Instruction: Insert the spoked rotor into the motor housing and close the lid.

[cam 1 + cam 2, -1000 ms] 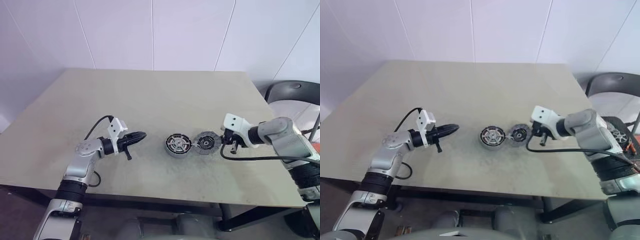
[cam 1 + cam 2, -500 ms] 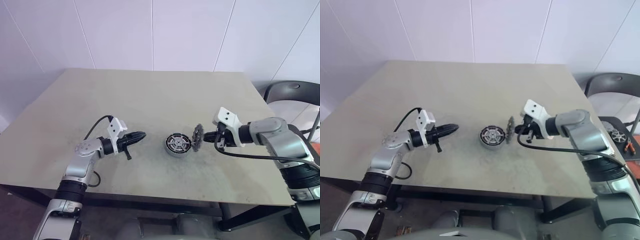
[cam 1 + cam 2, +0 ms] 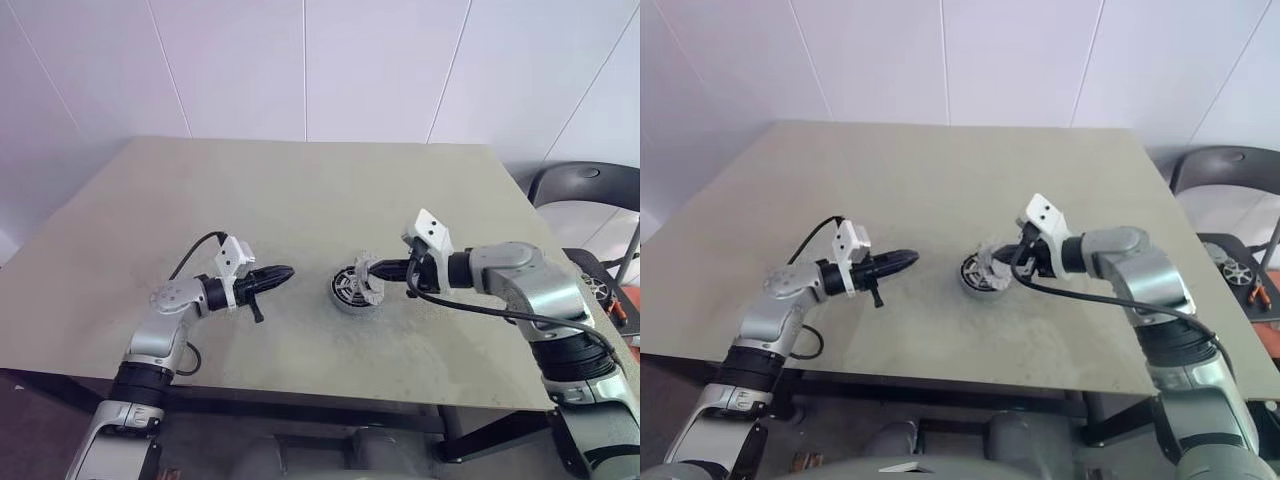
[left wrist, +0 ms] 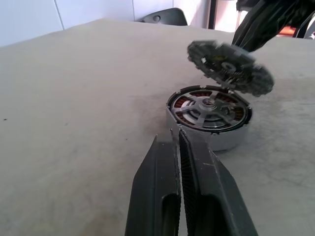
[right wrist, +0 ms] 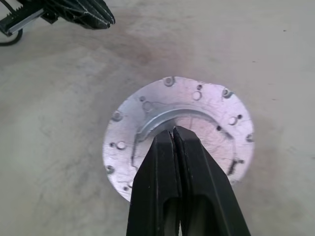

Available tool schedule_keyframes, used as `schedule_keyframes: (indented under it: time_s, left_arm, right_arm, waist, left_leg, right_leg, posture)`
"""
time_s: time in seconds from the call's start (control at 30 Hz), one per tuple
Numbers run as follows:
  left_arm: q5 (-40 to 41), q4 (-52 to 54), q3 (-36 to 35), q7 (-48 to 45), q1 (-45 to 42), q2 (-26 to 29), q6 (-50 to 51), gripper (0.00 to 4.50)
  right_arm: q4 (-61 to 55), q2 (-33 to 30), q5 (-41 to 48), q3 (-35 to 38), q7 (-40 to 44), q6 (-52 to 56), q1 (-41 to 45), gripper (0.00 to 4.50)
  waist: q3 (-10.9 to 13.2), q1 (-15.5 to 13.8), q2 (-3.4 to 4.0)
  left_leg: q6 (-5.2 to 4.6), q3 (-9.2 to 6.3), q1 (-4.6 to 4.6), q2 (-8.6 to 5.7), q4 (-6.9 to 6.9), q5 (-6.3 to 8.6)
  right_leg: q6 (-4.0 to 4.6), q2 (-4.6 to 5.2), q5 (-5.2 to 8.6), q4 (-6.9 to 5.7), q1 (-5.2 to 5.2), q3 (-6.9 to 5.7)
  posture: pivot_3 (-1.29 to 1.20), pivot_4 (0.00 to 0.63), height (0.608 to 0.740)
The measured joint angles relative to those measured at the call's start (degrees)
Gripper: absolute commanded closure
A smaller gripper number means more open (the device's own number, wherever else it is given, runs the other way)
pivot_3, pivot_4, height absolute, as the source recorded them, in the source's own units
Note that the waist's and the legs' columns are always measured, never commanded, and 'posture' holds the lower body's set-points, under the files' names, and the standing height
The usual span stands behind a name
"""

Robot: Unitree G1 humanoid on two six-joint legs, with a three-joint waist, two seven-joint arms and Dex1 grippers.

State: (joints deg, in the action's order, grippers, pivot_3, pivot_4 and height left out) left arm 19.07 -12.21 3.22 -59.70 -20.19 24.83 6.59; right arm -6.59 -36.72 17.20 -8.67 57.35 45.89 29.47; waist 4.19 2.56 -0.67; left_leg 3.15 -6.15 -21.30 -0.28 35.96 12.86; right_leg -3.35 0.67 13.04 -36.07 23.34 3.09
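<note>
1. The housing (image 3: 353, 289) sits on the table (image 3: 300, 190) just below the centre of the left eye frame, its open top showing copper windings.
2. The rotor (image 4: 210, 105) already lies inside the housing, its pale spokes facing up in the left wrist view.
3. The right gripper (image 3: 372, 270) pinches the lid (image 4: 229, 66), fingers pressed together on it, coming in from the right of the frame.
4. The lid hangs tilted just over the housing's right part, not seated; the right wrist view shows its pale back (image 5: 178, 129) with small holes.
5. The left gripper (image 3: 284, 271) is at centre left of the frame, near the housing but apart from it, fingers pressed together on nothing, pointing towards the housing.
</note>
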Motion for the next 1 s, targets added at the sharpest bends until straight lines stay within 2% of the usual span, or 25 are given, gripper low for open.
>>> schedule_keyframes:
  time_s: [0.13, 0.33, 0.53, 0.73, 0.83, 1.0]
  left_arm:
    - [0.4, 0.0, 0.1, -0.9, 0.3, -0.1, 0.3, 4.26]
    - [0.3, 0.0, 0.1, -1.5, 0.3, 0.0, 0.4, 4.26]
    - [0.3, 0.0, 0.1, -1.5, 0.3, 0.0, 0.4, 4.26]
    - [0.2, 0.0, 0.1, -1.3, 0.3, 0.0, 0.3, 4.26]
    - [0.2, 0.0, 0.1, -1.1, 0.3, 0.0, 0.2, 4.26]
    - [0.1, 0.0, 0.1, -1.0, 0.3, 0.0, 0.1, 4.26]
  right_arm:
    - [1.0, 4.2, -0.8, -0.1, -4.8, -1.5, -0.2, 4.42]
    - [3.4, 6.5, -2.1, -0.3, -9.0, -3.5, -0.1, 4.42]
    - [6.1, 7.0, -5.9, -4.2, -11.6, -5.4, -1.1, 4.42]
    - [6.2, 8.1, -7.0, -5.0, -12.3, -6.9, -2.5, 4.42]
    - [6.5, 10.9, -5.6, -3.0, -13.6, -6.2, -3.6, 3.86]
    - [5.6, 11.3, -3.1, -1.5, -13.2, -3.7, -4.6, 2.09]
  waist:
    - [0.0, 0.1, 0.00]
    - [0.0, 0.0, 0.00]
    - [0.0, 0.0, 0.00]
    - [-0.1, 0.1, -0.05]
    - [-0.1, 0.1, -0.08]
    - [-0.1, 0.0, -0.07]
  left_leg:
    - [0.00, 0.00, 0.01, 0.00, 0.01, 0.00]
    - [0.00, 0.00, -0.03, 0.00, 0.00, 0.00]
    - [0.00, 0.00, -0.01, 0.00, -0.01, 0.00]
    - [0.00, -0.01, 0.12, 0.00, 0.00, 0.00]
    - [0.00, -0.01, 0.14, 0.01, 0.01, 0.00]
    - [0.00, -0.01, 0.11, 0.00, 0.00, 0.00]
  right_leg:
    - [0.00, -0.01, 0.00, -0.01, 0.00, 0.00]
    - [0.00, 0.01, 0.00, 0.05, -0.01, 0.00]
    - [0.00, 0.00, 0.00, 0.02, 0.00, 0.00]
    - [0.00, 0.00, 0.00, 0.03, -0.14, 0.00]
    - [0.00, 0.00, 0.00, 0.03, -0.16, 0.00]
    - [0.00, 0.01, 0.00, 0.05, -0.14, 0.00]
  posture:
    - [0.00, 0.000, 0.740]
    - [0.00, 0.000, 0.740]
    - [0.00, 0.000, 0.740]
    - [0.00, 0.000, 0.740]
    - [0.00, 0.000, 0.740]
    - [0.00, 0.000, 0.740]
